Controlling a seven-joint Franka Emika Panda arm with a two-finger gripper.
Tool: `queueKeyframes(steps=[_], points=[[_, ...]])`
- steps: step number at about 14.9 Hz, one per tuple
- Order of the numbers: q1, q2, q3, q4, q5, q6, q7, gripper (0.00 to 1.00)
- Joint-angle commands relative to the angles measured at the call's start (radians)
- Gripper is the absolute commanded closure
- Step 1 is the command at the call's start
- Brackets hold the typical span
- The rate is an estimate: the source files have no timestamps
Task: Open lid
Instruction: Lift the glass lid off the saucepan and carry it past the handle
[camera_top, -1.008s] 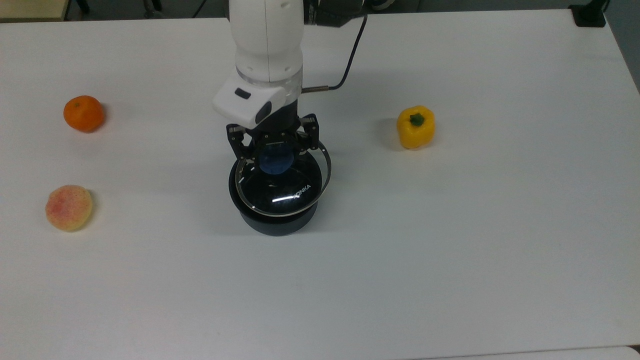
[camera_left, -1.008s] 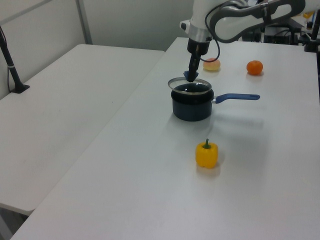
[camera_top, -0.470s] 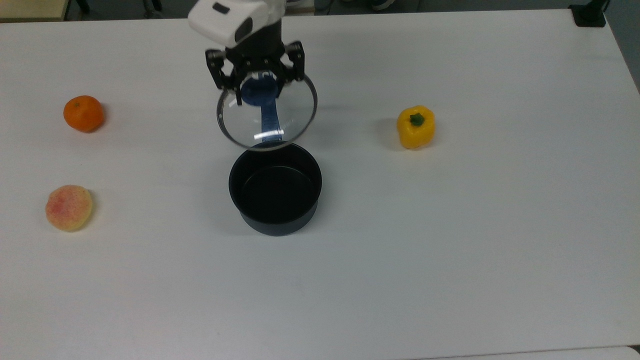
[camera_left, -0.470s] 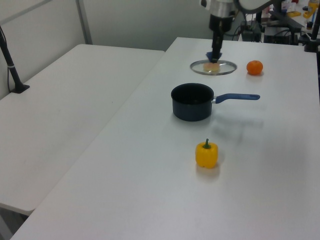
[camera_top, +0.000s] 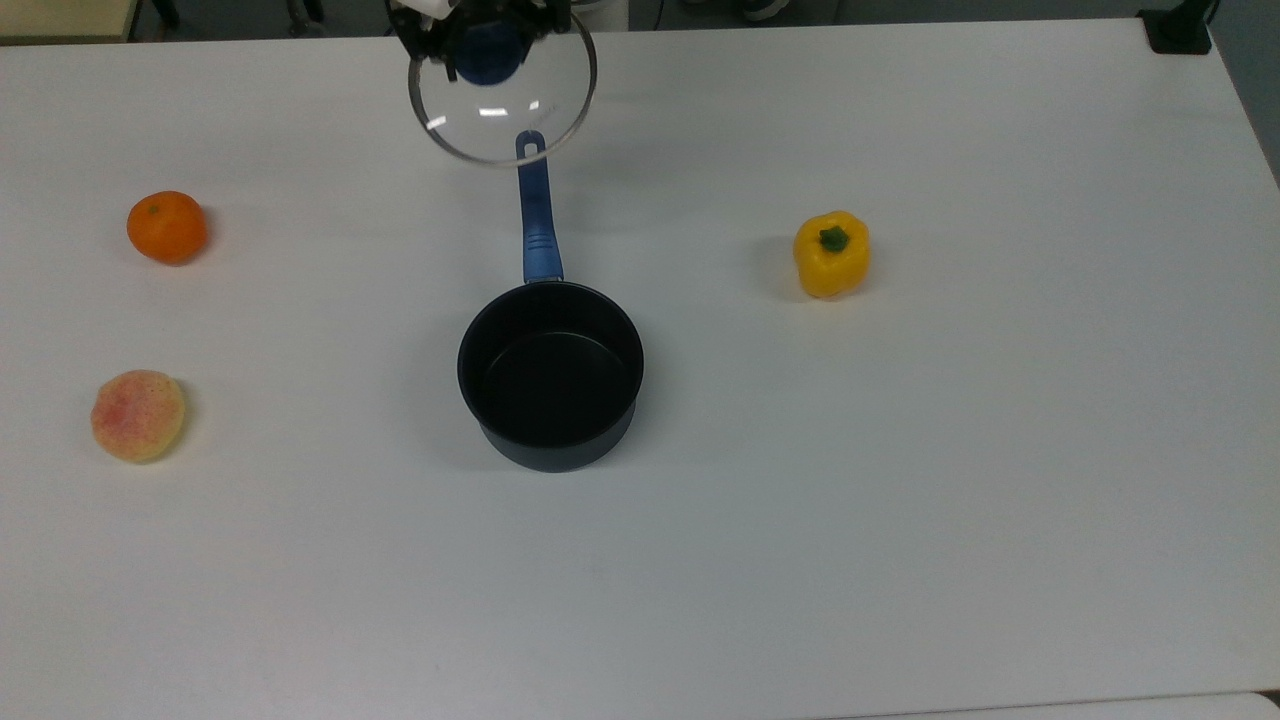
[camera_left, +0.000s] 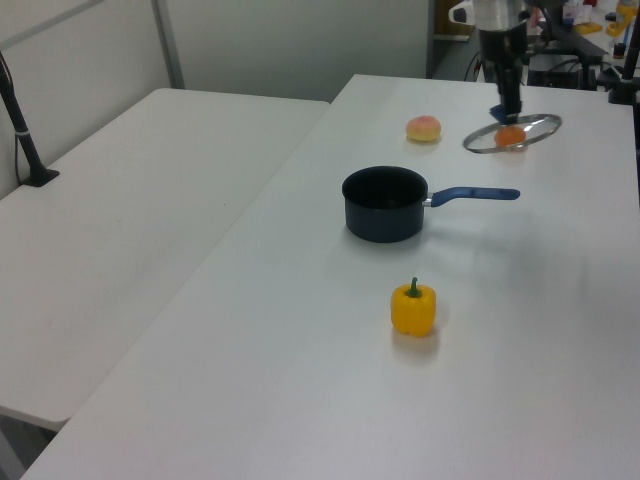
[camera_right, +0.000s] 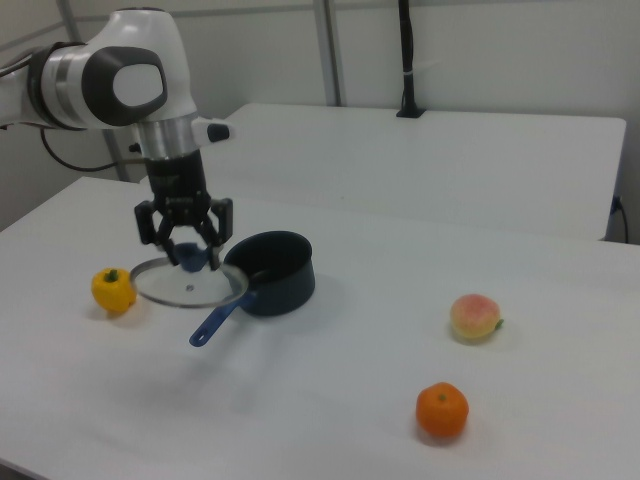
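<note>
The lid (camera_top: 515, 105), clear glass with a metal rim and a blue knob, hangs in the air, lifted clear of the pan. My gripper (camera_top: 488, 45) is shut on its knob at the top view's upper edge. The dark saucepan (camera_top: 550, 375) stands uncovered mid-table, and its blue handle (camera_top: 535, 215) points toward the lid. In the left view the lid (camera_left: 525, 128) floats tilted beyond the end of the handle, under the gripper (camera_left: 503, 108). In the right view the lid (camera_right: 165, 285) hangs level beside the pan (camera_right: 272, 270), below the gripper (camera_right: 190, 258).
On the white table (camera_top: 900, 500) a yellow pepper (camera_top: 831, 253) lies at the top view's right. An orange (camera_top: 167, 227) and a peach (camera_top: 138, 415) lie at the top view's left. A second white table (camera_left: 120, 230) adjoins in the left view.
The lid has been lifted off the pan and carried along the handle toward the top view's upper edge, still held by its knob. The pan stays put, now uncovered.
</note>
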Motion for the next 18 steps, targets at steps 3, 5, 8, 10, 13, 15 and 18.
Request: queueKeyframes(steps=[3, 5, 8, 10, 13, 15, 18], points=[[0.008, -0.136, -0.033, -0.200, -0.023, -0.082, -0.071, 0.57], [0.020, -0.140, -0.032, -0.283, -0.068, -0.070, -0.071, 0.57], [0.013, -0.140, -0.032, -0.355, -0.083, -0.014, -0.071, 0.57], [0.022, -0.148, -0.032, -0.447, -0.106, 0.101, -0.056, 0.57], [0.020, -0.144, -0.027, -0.515, -0.128, 0.239, -0.002, 0.57], [0.020, -0.134, -0.027, -0.536, -0.128, 0.322, 0.002, 0.57], [0.020, -0.124, -0.027, -0.573, -0.128, 0.439, 0.012, 0.57]])
